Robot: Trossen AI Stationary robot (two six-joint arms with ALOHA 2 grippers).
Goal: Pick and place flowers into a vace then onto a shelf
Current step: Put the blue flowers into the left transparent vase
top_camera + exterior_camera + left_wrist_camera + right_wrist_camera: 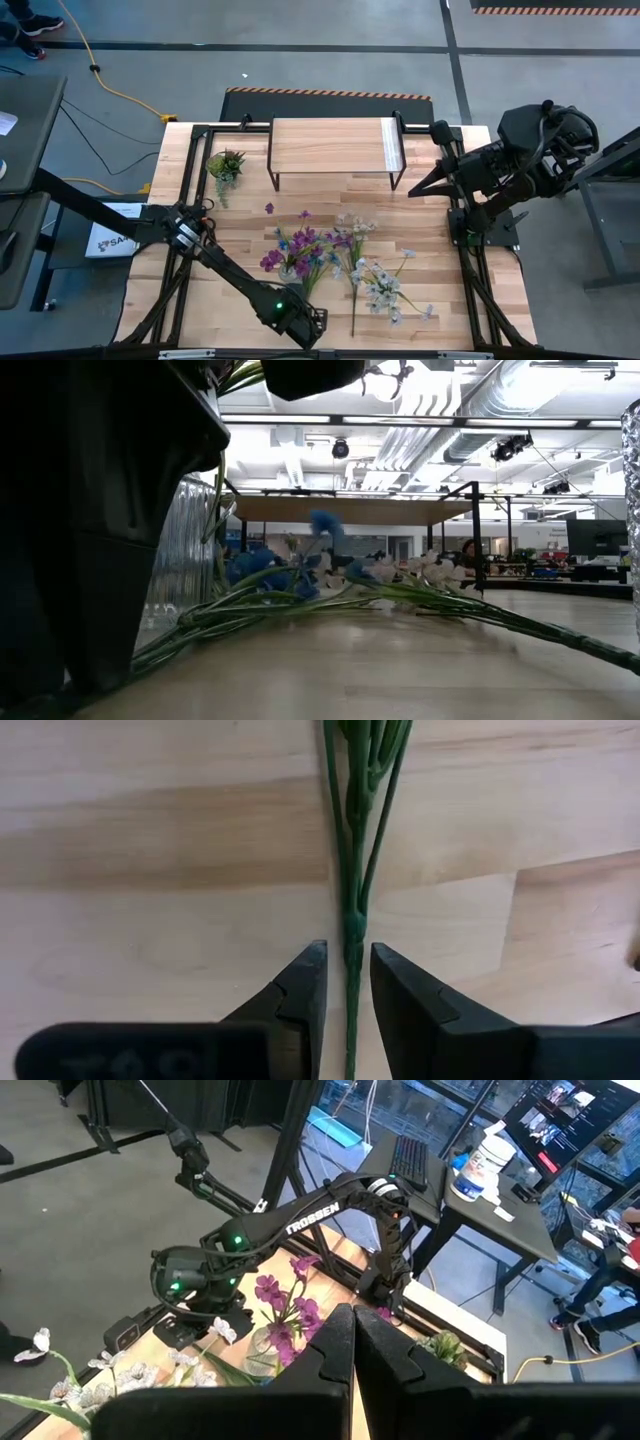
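The desk (440, 300) carries everything, and the shelf (330, 145) at its far edge serves as the marker: nothing stands on its top, and the flowers (375, 280) lie well short of it, toward the near edge, white and pale pink sprays flat on the wood beside purple and blue ones that seem to stand in a clear vase (290, 268). Nearest that edge, farthest from the shelf, the left claw (345, 985) is low over the wood with its jaws narrowed around a thin green stem (352, 870) — whether they truly pinch it I cannot tell. The risk, as I judge it, lies there: a stem so slim may slide or twist in a loose hold, and its blossoms, tangled with neighbours, could drag other sprays or tip the vase. The right claw (352, 1350), fully closed and holding nothing, waits beside the shelf's right end.
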